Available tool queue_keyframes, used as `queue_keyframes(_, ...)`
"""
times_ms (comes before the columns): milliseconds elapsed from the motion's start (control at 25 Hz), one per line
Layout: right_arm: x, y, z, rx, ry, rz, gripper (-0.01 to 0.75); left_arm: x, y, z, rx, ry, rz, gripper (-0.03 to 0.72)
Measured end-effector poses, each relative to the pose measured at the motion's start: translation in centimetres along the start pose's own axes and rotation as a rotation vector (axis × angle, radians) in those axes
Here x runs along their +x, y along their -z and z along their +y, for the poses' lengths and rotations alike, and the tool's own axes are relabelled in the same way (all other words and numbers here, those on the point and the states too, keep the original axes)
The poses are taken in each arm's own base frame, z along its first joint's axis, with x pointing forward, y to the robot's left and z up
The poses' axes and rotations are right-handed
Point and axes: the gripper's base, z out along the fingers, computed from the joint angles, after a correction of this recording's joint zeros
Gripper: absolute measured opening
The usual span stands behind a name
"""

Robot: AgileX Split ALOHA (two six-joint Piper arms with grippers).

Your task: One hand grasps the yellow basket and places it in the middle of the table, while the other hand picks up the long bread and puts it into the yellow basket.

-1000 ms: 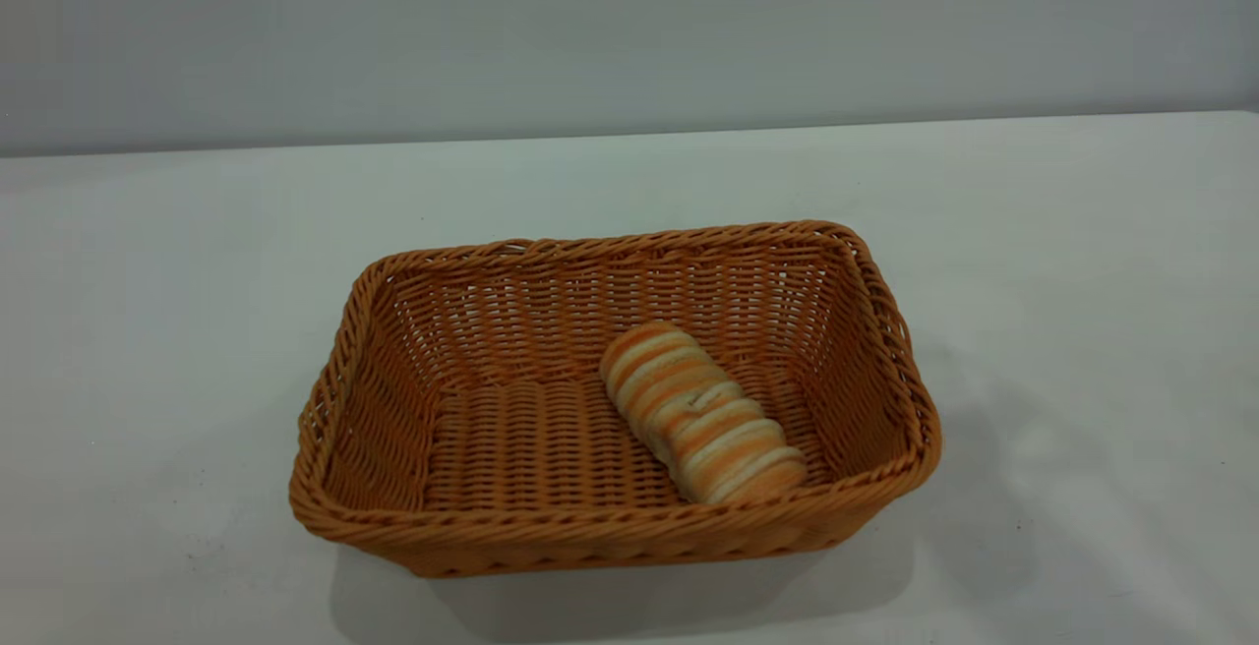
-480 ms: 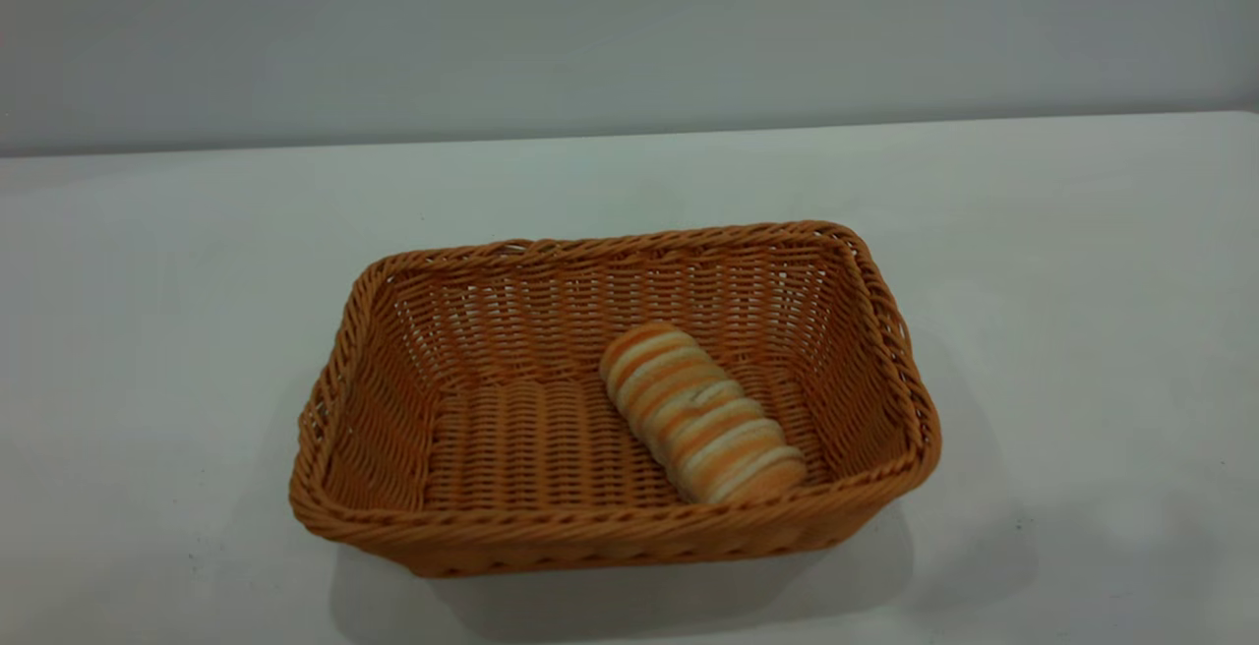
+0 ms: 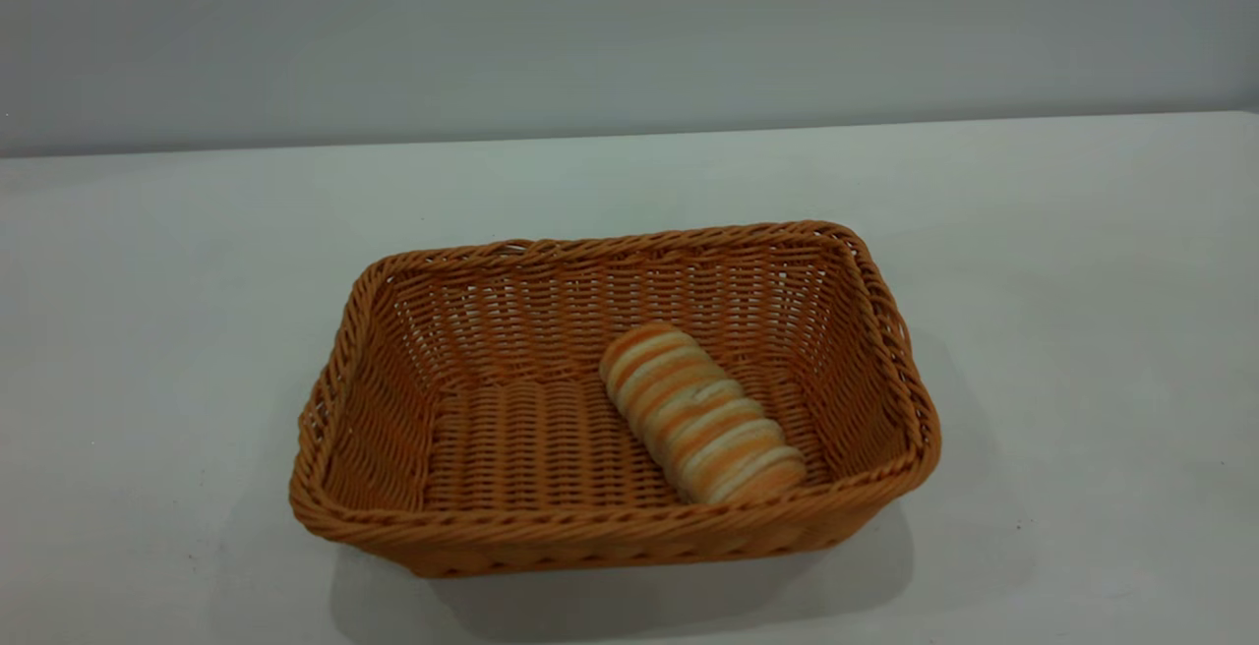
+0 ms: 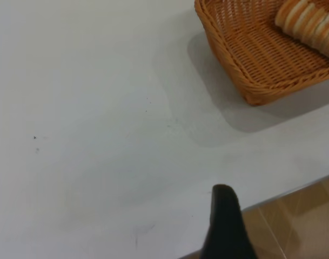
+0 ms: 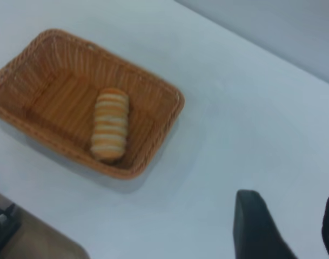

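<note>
The yellow basket (image 3: 615, 399) sits on the table (image 3: 148, 330) at the centre of the exterior frame, slightly low, and the long bread (image 3: 701, 412) lies slantwise on its floor, right of centre, one end near the front wall. The right gripper (image 5: 287, 226) hangs above bare table well apart from the basket, its two dark fingers spread and holding nothing. Of the left gripper (image 4: 225, 224) only one finger shows at its frame's lower edge, so I cannot tell its state.
</note>
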Motion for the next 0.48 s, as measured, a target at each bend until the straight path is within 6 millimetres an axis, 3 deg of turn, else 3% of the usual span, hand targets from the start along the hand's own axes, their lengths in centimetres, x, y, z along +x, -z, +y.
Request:
queue_keyframes(200,5.4,0.9,0.8,-0.028,-0.028,-0.009,0.345,0.0,0.0,0.3,-0.031,-0.008,0.003,0.569)
queue_keyframes(480,12.5,0.4,2.2,-0.095,-0.055,-0.053,0.345,0.1,0.0,0.6,-0.070,0.030,0.003,0.569)
